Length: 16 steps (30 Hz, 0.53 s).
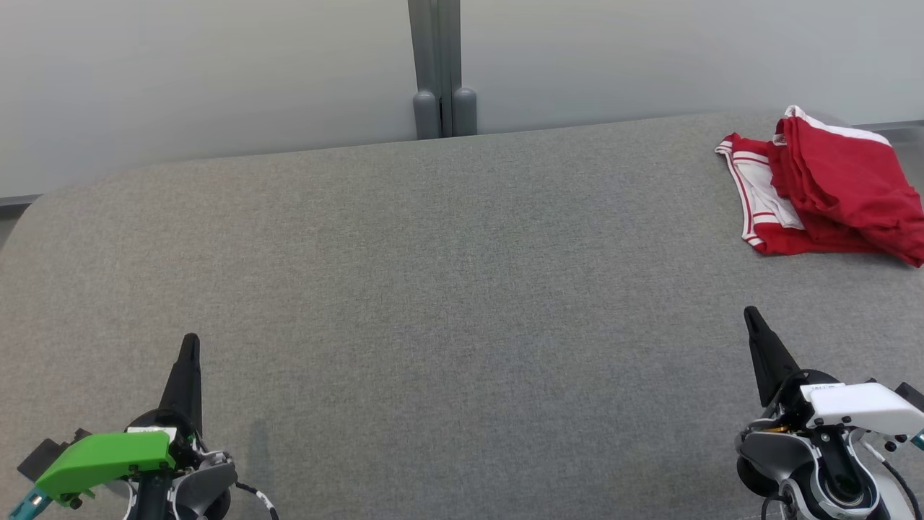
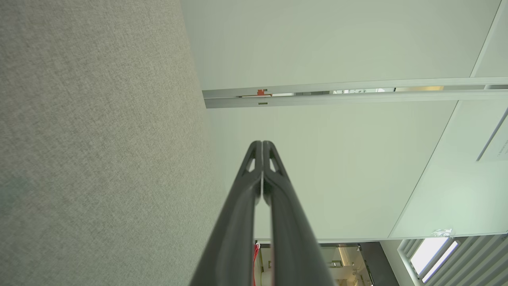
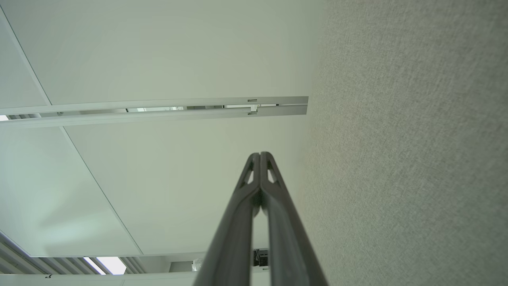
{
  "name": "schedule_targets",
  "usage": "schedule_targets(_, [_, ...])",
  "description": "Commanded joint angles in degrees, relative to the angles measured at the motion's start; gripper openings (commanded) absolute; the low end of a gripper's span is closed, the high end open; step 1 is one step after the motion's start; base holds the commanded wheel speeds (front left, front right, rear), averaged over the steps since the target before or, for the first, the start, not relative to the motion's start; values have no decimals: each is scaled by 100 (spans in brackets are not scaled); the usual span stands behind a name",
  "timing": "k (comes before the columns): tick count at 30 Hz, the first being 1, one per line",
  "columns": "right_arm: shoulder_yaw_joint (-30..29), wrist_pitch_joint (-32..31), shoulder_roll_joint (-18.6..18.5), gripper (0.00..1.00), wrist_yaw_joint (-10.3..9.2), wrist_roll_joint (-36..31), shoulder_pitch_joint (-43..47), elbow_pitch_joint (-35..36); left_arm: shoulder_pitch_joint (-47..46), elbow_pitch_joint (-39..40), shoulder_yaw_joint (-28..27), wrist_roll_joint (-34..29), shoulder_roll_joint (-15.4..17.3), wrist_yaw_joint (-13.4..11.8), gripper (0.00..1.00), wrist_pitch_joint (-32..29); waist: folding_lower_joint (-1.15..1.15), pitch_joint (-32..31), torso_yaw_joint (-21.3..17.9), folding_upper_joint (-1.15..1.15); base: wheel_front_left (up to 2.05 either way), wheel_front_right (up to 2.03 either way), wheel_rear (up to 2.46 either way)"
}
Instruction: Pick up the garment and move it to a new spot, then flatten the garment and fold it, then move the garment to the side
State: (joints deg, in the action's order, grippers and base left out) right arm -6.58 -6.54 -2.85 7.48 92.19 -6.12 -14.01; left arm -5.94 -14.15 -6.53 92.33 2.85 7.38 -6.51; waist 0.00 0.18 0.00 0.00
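The garment, red with white trim, lies folded in a compact stack at the far right of the grey fabric table. My left gripper rests low at the near left, shut, with nothing in it; its tips meet in the left wrist view. At the near right my right gripper is shut too and holds nothing, well short of the garment. The right wrist view shows its tips pressed together.
A pale wall with a grey post runs behind the table's far edge. The table's rounded far-left corner drops off to the floor. The garment lies close to the table's right edge.
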Motion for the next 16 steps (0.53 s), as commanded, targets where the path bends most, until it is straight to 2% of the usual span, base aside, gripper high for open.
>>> schedule_targets(1, [-8, -23, -3, 0, 2, 33, -29, -9, -62, 13, -14, 15, 2, 25, 0, -27, 0, 0, 0, 0, 0, 0, 0])
schedule_targets(16, [-7, -21, -3, 0, 2, 35, -28, -8, -61, 14, -13, 16, 2, 25, 0, -27, 0, 0, 0, 0, 0, 0, 0])
